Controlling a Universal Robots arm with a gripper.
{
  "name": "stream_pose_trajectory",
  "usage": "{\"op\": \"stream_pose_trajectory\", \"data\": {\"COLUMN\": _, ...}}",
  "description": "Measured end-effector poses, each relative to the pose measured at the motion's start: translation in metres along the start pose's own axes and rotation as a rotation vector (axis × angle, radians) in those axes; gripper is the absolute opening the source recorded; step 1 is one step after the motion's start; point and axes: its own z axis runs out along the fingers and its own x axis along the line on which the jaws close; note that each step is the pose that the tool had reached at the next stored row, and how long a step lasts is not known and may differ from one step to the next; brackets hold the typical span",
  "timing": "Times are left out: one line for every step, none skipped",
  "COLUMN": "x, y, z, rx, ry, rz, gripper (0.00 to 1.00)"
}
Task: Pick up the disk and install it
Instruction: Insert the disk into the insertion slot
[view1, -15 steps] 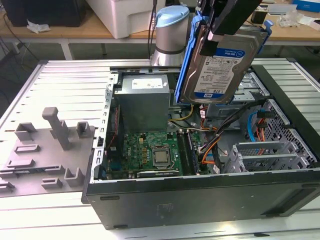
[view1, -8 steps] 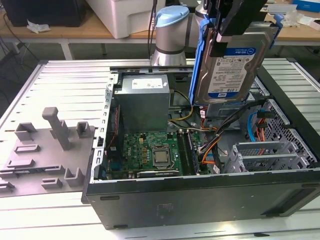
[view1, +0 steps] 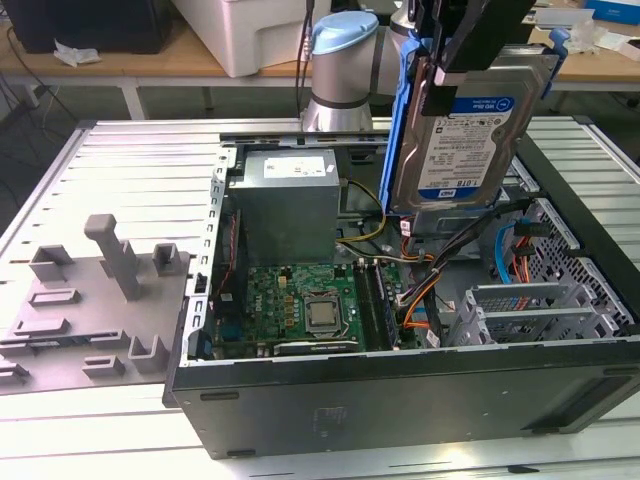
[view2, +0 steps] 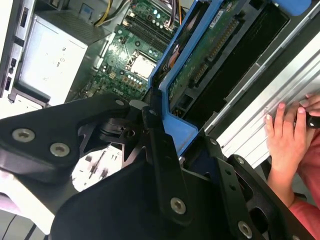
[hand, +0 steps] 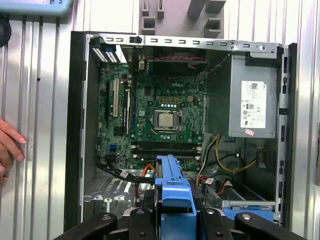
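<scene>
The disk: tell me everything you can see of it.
The disk is a flat silver metal drive with a white-and-blue label, framed by a blue plastic bracket. Its other face shows a green circuit board in the second wrist view. It hangs upright on edge, slightly tilted, above the open computer case, held at its upper end by the gripper.

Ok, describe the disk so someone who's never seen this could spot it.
Find the open black computer case. Above it, the gripper holds the disk nearly upright. It is flat and silver with a white-and-blue label and a blue bracket, unlike the boxy grey power supply inside the case.
</scene>
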Motion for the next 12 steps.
{"op": "stream_pose_trajectory", "data": {"x": 0.0000, "y": 0.0000, "z": -0.0001, "rx": 0.0000, "ry": 0.0002, "rz": 0.000, "gripper": 0.37}}
{"op": "stream_pose_trajectory", "data": {"x": 0.0000, "y": 0.0000, "z": -0.0001, "rx": 0.0000, "ry": 0.0002, "rz": 0.000, "gripper": 0.37}}
{"op": "stream_pose_trajectory", "data": {"x": 0.0000, "y": 0.0000, "z": -0.0001, "rx": 0.0000, "ry": 0.0002, "rz": 0.000, "gripper": 0.37}}
{"op": "stream_pose_trajectory", "data": {"x": -0.0001, "y": 0.0000, "z": 0.0001, "rx": 0.0000, "ry": 0.0009, "rz": 0.000, "gripper": 0.37}}
{"op": "stream_pose_trajectory", "data": {"x": 0.0000, "y": 0.0000, "z": 0.0001, "rx": 0.0000, "ry": 0.0014, "rz": 0.000, "gripper": 0.37}}
{"op": "stream_pose_trajectory", "data": {"x": 0.0000, "y": 0.0000, "z": 0.0000, "rx": -0.0001, "ry": 0.0022, "rz": 0.000, "gripper": 0.37}}
{"op": "stream_pose_trajectory", "data": {"x": 0.0008, "y": 0.0001, "z": 0.0001, "rx": -0.0002, "ry": 0.0046, "rz": 0.000, "gripper": 0.37}}
{"op": "stream_pose_trajectory", "data": {"x": 0.0029, "y": 0.0002, "z": 0.0001, "rx": -0.0003, "ry": 0.0064, "rz": 0.000, "gripper": 0.37}}
{"op": "stream_pose_trajectory", "data": {"x": 0.0048, "y": 0.0002, "z": 0.0000, "rx": -0.0003, "ry": 0.0070, "rz": 0.000, "gripper": 0.37}}
{"op": "stream_pose_trajectory", "data": {"x": 0.0069, "y": 0.0003, "z": -0.0001, "rx": -0.0003, "ry": 0.0070, "rz": 0.000, "gripper": 0.37}}
{"op": "stream_pose_trajectory", "data": {"x": 0.0095, "y": 0.0005, "z": 0.0000, "rx": -0.0003, "ry": 0.0068, "rz": 0.000, "gripper": 0.37}}
{"op": "stream_pose_trajectory", "data": {"x": 0.0114, "y": 0.0005, "z": -0.0001, "rx": -0.0003, "ry": 0.0065, "rz": 0.000, "gripper": 0.37}}
